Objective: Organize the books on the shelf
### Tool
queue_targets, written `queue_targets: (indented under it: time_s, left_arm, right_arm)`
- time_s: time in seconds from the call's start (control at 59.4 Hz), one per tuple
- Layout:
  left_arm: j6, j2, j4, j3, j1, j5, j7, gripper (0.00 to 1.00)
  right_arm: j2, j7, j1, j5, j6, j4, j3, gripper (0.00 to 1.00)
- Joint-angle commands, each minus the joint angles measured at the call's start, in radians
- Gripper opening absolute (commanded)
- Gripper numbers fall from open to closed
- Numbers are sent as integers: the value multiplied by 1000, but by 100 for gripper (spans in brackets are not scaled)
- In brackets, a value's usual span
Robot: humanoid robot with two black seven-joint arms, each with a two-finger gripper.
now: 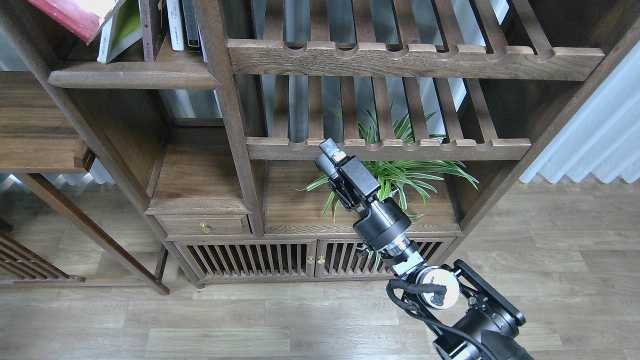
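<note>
Only a corner of the red book (75, 15) shows at the top left edge, tilted above the shelf (130, 79), a dark-brown plank with a rounded front lip. What holds it is out of frame. A yellow-green and white book (117, 31) leans on the shelf beside a dark maroon book (148, 27). My left gripper is out of view. My right gripper (326, 155) hangs in front of the lower slatted rack, far from the books, its fingers together and holding nothing.
Slim white and dark volumes (181, 25) stand right of the books against a post (220, 75). Two slatted racks (415, 57) fill the right bay. A potted spider plant (400, 175) sits behind my right gripper. A drawer and cabinet doors (250, 257) lie below.
</note>
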Motion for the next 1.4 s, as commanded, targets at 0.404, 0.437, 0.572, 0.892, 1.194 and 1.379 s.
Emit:
queue_targets:
  time_s: [0.404,0.437,0.572,0.892,1.194,1.379]
  left_arm:
    - [0,36,61,-40,-11,13,56,4]
    - [0,36,63,-38,-14,17,56,4]
    - [0,39,64,-53,-31,34,59,4]
    - [0,44,116,-73,-50,89,77,4]
    - [0,64,132,-119,-64,186,77,4]
    - [0,62,130,-110,-74,275,77,4]
  right_arm:
    - [0,-1,-25,-6,0,5,-3,73]
    - [0,-1,-25,-6,0,5,-5,73]
    - [0,-3,-26,-6,0,2,-6,73]
    - [0,-6,-49,-8,0,4,-20,76]
    - [0,-6,-52,-8,0,4,-42,77]
    - [0,-6,-60,-5,0,7,-43,82]
